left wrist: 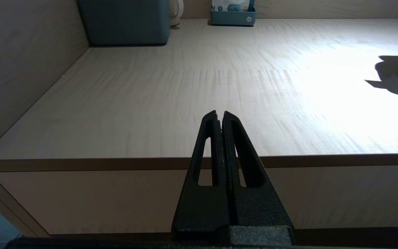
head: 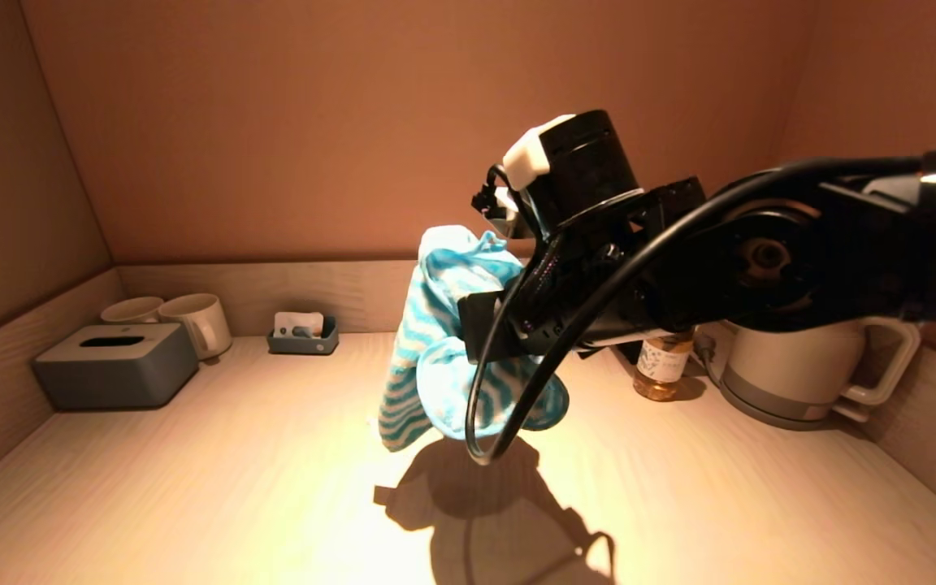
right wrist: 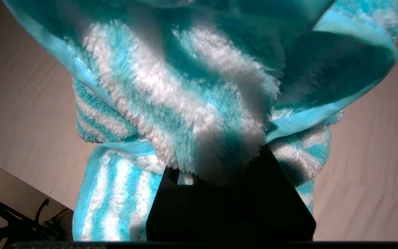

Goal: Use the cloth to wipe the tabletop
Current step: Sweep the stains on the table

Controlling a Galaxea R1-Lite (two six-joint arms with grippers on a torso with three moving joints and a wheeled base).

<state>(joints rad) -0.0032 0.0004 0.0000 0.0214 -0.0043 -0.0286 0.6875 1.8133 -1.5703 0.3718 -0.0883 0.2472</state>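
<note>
Right pincer (right wrist: 219,166) grips the cloth (head: 444,325) above the tabletop (head: 232,471).

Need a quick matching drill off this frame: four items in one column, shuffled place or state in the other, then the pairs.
Items
1. Turquoise-and-white striped fluffy cloth
2. Grey rectangular tissue box
3. White electric kettle
4. Left pincer

Places or states
A. back right of the wooden tabletop
B. shut, empty, off the tabletop's front edge
C. hanging above the tabletop from the right pincer
D. left side, in front of two white mugs

Pairs: 1-C, 2-D, 3-A, 4-B
</note>
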